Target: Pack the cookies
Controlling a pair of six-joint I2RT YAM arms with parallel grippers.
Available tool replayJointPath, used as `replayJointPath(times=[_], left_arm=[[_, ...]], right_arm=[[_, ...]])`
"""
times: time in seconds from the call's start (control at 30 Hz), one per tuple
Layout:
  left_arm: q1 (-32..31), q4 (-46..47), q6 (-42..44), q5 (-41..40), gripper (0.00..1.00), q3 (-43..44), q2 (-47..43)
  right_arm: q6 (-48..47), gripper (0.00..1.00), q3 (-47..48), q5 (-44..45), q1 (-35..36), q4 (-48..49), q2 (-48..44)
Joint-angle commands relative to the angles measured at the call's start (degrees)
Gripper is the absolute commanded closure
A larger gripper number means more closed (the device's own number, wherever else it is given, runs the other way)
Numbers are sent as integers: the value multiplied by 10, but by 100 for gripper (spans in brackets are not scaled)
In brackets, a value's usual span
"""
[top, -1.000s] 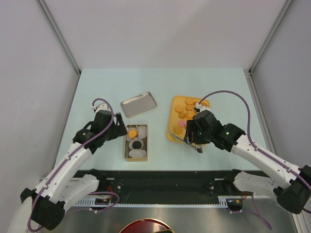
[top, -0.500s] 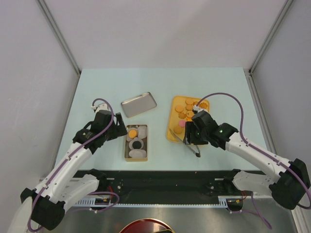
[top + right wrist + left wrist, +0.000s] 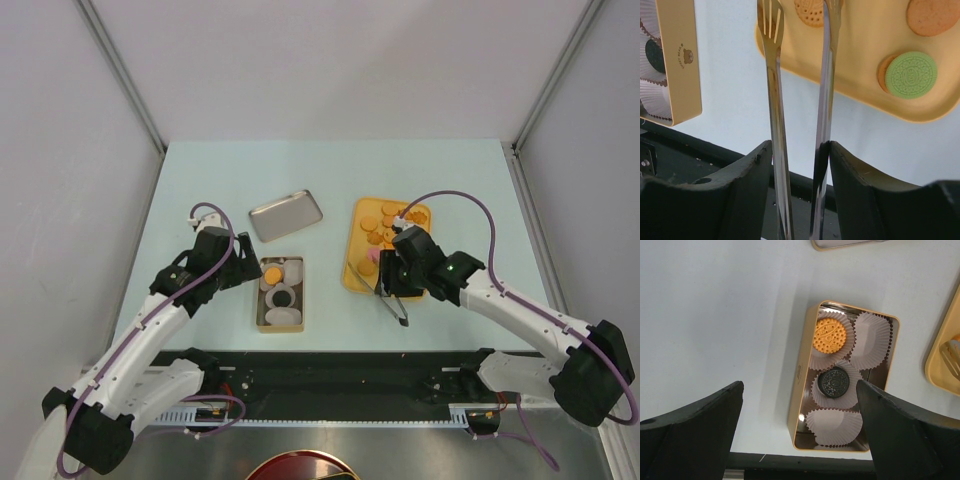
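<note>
The cookies (image 3: 385,225) lie mostly on an orange tray (image 3: 865,55) right of centre on the table (image 3: 200,180). Most are orange-brown. A pink one (image 3: 372,255) sits near the tray's near end, and a green one (image 3: 911,74), stamped with a fine pattern, lies partly on top of an orange-brown one. Two more are already in the box (image 3: 801,390) left of the tray, each in a white paper cup (image 3: 870,340). An orange cookie (image 3: 830,335) with a squiggle pattern is at the far end, and a black cookie (image 3: 833,382) is in the middle cup, nearer to me. The other cups in view hold nothing.

The right wrist view shows a small bear face with a line of print on the box's side, too small to read.

The right gripper (image 3: 799,145) is clamped on metal tongs (image 3: 774,100). The tongs' two arms stand apart, with the slotted tip over the tray's near edge beside a patterned cookie.

The left gripper (image 3: 799,385) hovers over the box with its fingers (image 3: 695,430) spread wide, gripping nothing.

A grey lid (image 3: 285,215) lies on the table beyond the box, apart from it.
</note>
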Motion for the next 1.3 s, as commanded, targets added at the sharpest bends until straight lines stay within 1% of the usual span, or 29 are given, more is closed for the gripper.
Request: replayJointPath(times=[0.0,0.2,0.47,0.57,0.8,1.1,1.17,1.2,1.27], left_arm=[[3,12,0,-1,0,-3,0],[3,11,0,1,0,-3,-4],[3,11,1,5,0,0,-5],[3,11,0,10,0,-1,-8],[3,11,-1,13,0,-3,-11],[3,12,0,13,0,-4,-11],[3,11,0,13,0,-4,-12],[3,11,-1,13,0,-5,-12],[3,12,-1,13,0,-5,-11]], right_arm=[[-1,48,-2,-8,-2,11,-12],[-1,49,-3,-9,-2,8,-19],[-3,46,1,-3,-2,0,-23],[-5,46,-20,-4,-2,7,-22],[-2,47,-86,22,2,44,-21],[1,47,-104,45,22,67,9],[1,44,-98,59,31,64,5],[1,41,-96,61,38,63,3],[3,37,-85,69,53,54,-1]])
